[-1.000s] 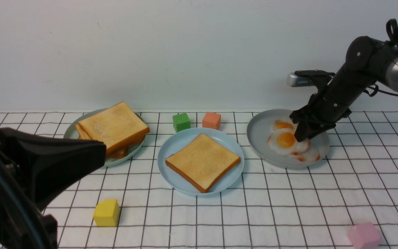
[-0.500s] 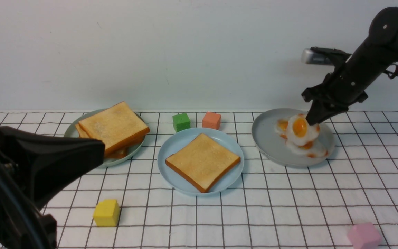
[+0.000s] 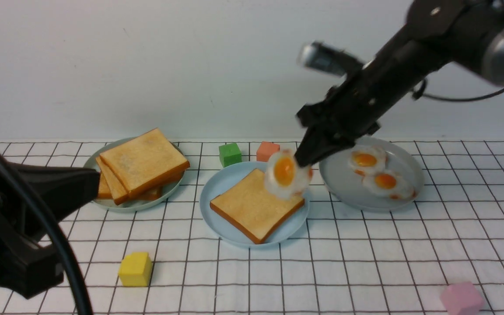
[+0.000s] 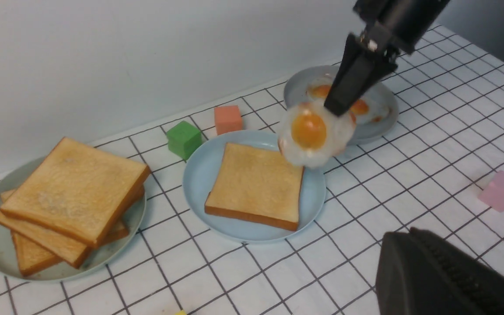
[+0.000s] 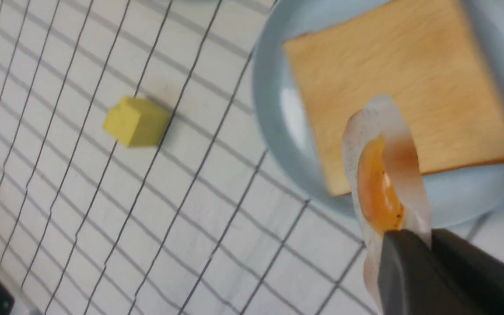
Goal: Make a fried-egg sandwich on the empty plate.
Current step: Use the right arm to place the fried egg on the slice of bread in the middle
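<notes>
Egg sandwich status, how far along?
Done: one toast slice lies on the light blue plate. In hand: the right gripper holds a fried egg by its edge, in the air above the plate's right side. Left: set the egg on the toast, then cap it with a slice from the toast pile.

- A table covered by a white cloth [image 3: 365, 262] with a black grid carries everything.
- A pale grey-green plate [image 3: 89, 164] sits at the far left.
- A light blue plate [image 3: 221, 183] sits in the middle.
- A grey plate [image 3: 339, 175] sits to its right, just beside it.
- A green block [image 3: 229, 154] and a salmon block [image 3: 267, 151] stand behind the blue plate, near each other.
- A yellow block [image 3: 135, 269] lies near the front left.
- A pink block [image 3: 461, 298] lies at the front right corner.
</notes>
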You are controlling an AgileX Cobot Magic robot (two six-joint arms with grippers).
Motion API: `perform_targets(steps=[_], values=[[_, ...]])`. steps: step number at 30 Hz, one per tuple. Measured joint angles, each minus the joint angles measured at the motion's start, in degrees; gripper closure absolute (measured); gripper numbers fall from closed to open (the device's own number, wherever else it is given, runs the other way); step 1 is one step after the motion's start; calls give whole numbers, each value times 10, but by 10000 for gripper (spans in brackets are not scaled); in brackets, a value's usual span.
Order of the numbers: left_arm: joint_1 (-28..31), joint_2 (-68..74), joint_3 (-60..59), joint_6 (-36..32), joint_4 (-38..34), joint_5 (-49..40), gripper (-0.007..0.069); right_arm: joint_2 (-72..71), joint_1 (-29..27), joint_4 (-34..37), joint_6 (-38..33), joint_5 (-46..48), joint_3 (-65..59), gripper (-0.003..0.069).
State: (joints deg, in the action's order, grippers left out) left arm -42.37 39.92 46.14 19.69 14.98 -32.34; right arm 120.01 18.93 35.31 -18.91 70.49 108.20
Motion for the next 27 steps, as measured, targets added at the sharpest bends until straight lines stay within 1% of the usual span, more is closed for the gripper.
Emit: perform_targets(steps=[2,3,6,9,13,18,27], values=[[0,0,0,4,4,-5,638,21,19,9,0,-11,-5,608],[0,0,0,5,4,-5,638,25,20,11,0,-15,-6,608],[0,0,0,7,7,-5,638,50,23,64,1,-49,-6,608],[0,0,0,7,7,-5,638,65,22,91,-1,-65,-6,608],[0,0,0,8,8,-6,638,77,18,103,-2,-85,-6,608],[0,0,0,9,8,-6,637,77,0,135,-3,-94,-4,608],[0,0,0,9,8,-6,634,94,-12,138,-3,-116,-2,608]])
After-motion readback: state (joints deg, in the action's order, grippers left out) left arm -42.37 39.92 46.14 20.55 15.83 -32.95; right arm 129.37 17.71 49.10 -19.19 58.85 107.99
